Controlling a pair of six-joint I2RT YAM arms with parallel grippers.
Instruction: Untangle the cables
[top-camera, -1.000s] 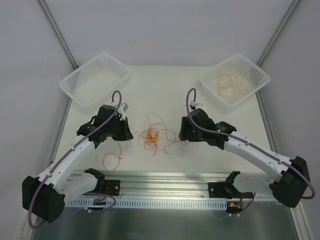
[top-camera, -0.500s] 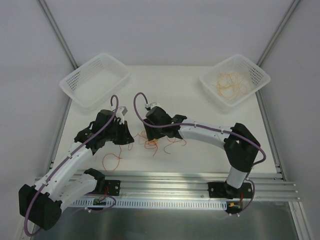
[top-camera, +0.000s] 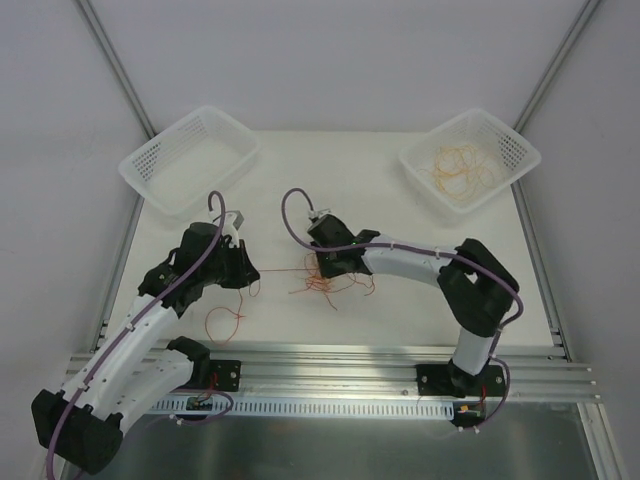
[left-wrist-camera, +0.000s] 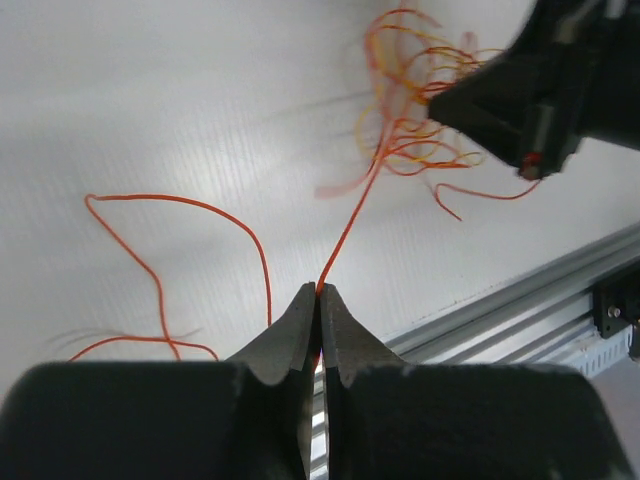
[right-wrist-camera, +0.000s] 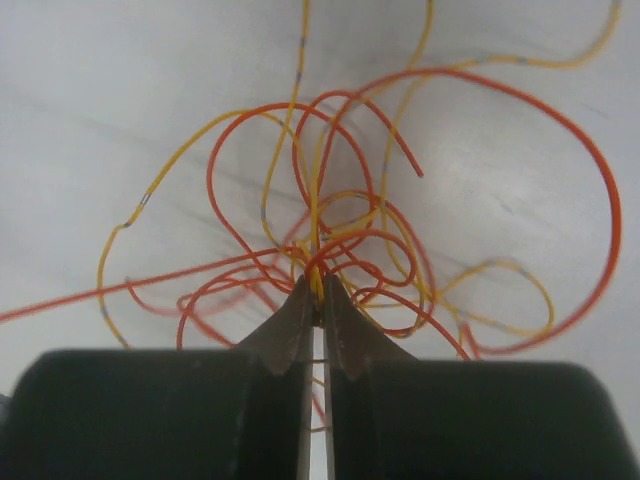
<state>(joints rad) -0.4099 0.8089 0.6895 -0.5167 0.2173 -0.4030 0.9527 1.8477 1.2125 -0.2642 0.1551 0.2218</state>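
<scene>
Orange and yellow cables (top-camera: 318, 282) are sitting tangled in the middle of the table (top-camera: 400, 215). The left gripper (left-wrist-camera: 319, 297) is pinching one red strand (left-wrist-camera: 345, 235) running taut out of them, and the right gripper (right-wrist-camera: 314, 298) is clamping onto their middle.

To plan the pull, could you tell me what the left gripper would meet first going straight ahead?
Most likely the tangle of cables, where the right gripper is pinched shut; depth is hard to judge.
</scene>
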